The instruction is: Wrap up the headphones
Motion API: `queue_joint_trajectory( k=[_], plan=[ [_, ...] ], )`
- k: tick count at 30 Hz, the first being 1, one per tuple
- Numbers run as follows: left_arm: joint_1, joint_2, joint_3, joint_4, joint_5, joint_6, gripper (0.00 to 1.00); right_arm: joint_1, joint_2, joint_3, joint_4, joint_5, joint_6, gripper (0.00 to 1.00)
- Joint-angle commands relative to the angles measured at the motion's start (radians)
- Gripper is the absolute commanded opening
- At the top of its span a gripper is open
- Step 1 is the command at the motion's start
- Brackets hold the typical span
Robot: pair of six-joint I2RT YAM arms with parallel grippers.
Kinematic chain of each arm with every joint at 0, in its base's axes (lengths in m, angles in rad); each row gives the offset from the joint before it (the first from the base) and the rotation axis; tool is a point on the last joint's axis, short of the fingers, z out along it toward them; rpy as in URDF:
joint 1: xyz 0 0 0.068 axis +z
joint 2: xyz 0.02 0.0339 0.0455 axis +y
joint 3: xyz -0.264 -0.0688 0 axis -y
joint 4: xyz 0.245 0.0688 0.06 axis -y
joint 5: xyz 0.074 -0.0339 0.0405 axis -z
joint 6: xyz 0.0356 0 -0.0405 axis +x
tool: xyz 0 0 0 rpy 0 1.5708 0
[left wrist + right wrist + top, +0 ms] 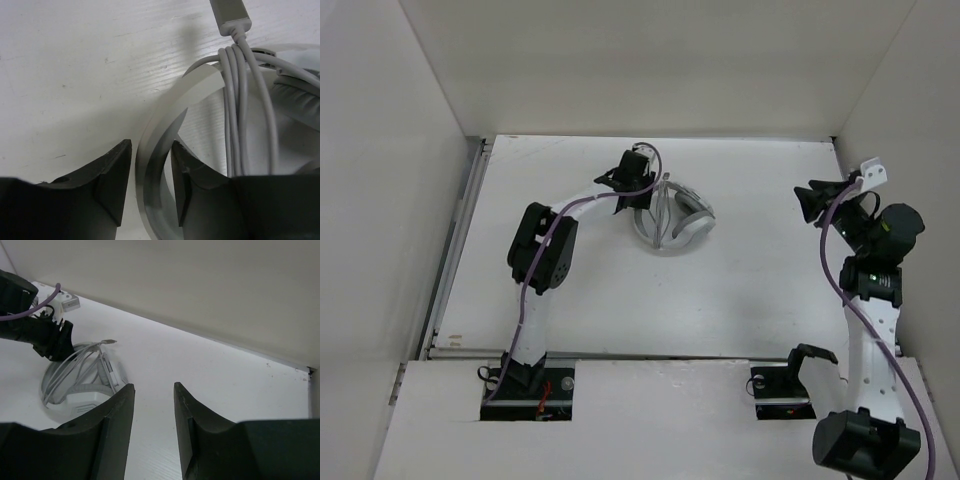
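The light grey-white headphones (672,222) lie folded at the back middle of the table, the thin grey cord (240,100) wound in several strands across the headband (165,115). The cord's plug (230,15) sticks out past the band, and a padded earcup (297,100) shows on the right. My left gripper (151,150) straddles the headband, jaws open, with a gap showing between the left finger and the band. My right gripper (154,390) hovers open and empty at the far right (810,200), well away from the headphones (80,390).
White walls enclose the table on the left, back and right. A metal rail (455,250) runs along the left edge. A raised white shelf (650,400) at the front holds both arm bases. Purple cables run along the arms.
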Motion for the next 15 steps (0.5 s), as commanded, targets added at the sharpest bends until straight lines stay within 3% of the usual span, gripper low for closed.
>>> queue_joint_trajectory(
  k=[1, 5, 12, 15],
  plan=[
    [0.010, -0.092, -0.011, 0.018, 0.001, -0.003, 0.38, -0.020, -0.060, -0.019, 0.041, -0.020, 0.027, 0.44],
    [0.027, -0.184, -0.037, -0.002, 0.021, 0.000, 0.43, -0.034, -0.127, -0.037, 0.015, -0.016, 0.032, 0.47],
    [0.013, -0.509, -0.056, -0.123, 0.106, 0.026, 0.47, -0.072, -0.247, -0.092, -0.106, -0.022, 0.090, 0.52],
    [0.001, -0.681, -0.037, -0.178, 0.134, 0.090, 0.61, -0.100, -0.282, -0.100, -0.224, -0.011, 0.063, 0.53]
  ],
)
